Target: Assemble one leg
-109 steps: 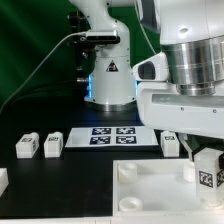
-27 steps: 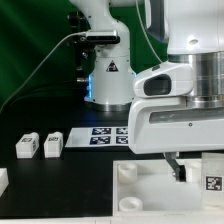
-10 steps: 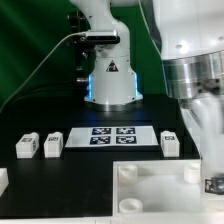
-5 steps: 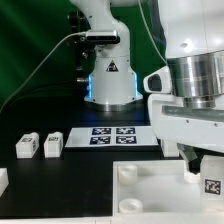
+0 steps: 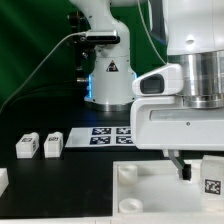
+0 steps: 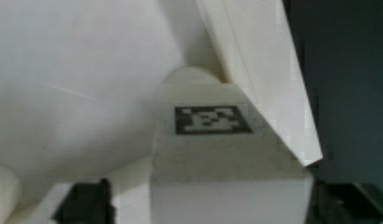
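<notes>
**Gripper set over the right corner of the tabletop piece, a tagged leg standing there**

The gripper (image 5: 197, 172) is seen low at the exterior view's right, directly over the near right corner of the large white tray-like piece (image 5: 150, 190). One dark finger (image 5: 179, 166) is visible beside a white tagged block, the leg (image 5: 212, 180), which stands upright at that corner with a black-and-white tag facing the camera. The second finger is cut off by the frame edge, so whether the jaws are closed on the leg cannot be told from the exterior view. In the wrist view a tagged white face of the leg (image 6: 211, 120) fills the centre, flanked by white surfaces, and two dark finger pads (image 6: 85, 198) appear at the border of the picture; contact between pads and block is not resolved there either.

Relative to the tray-like piece, two further legs (image 5: 27, 145) and (image 5: 53, 143) stand side by side beyond its far left corner, well apart from the gripper. Part of another white block (image 5: 3, 180) is seen at the frame edge, well away from the left side of the tray-like piece. The marker board (image 5: 110, 135) lies flat behind the tray-like piece, partly hidden by the arm's white body (image 5: 185, 90). The robot's own base (image 5: 110, 75) stands behind the marker board.
</notes>
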Controlling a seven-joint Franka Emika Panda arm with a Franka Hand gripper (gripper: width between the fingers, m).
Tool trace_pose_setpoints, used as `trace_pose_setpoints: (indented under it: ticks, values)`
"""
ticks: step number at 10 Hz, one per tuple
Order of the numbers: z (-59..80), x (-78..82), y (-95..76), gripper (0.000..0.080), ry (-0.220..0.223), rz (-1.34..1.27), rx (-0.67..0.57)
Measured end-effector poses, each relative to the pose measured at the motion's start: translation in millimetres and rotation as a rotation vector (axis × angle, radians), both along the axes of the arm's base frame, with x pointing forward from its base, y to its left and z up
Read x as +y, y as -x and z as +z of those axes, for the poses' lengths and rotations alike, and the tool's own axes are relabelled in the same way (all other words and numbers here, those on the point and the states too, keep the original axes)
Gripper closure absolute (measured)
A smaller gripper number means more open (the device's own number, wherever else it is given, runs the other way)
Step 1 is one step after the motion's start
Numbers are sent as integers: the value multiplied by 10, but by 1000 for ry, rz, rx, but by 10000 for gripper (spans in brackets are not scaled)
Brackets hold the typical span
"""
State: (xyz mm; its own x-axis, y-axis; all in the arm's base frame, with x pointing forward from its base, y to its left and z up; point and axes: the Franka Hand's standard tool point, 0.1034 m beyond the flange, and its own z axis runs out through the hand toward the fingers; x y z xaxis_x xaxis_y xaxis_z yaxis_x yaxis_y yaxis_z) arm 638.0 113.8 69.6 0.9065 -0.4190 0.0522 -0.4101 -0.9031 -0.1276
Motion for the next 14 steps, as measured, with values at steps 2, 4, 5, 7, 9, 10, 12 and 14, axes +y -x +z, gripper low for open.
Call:
trace_pose_setpoints:
  ticks: [2,4,5,7,9,10,12,14]
  values:
    - [-4,-13,4,505,-13,-124,13]
    - [-3,-40,9,505,-34,-374,41]
    - [8,-52,15,505,-46,-554,69]
    - [3,-53,56,505,-97,-997,152]
    - [-14,-52,66,505,-148,-1306,203]
    - [-13,-50,67,505,-151,-1350,208]
    - [-15,-40,71,505,-150,-1378,210]
    - [-52,43,114,265,-135,-1282,196]
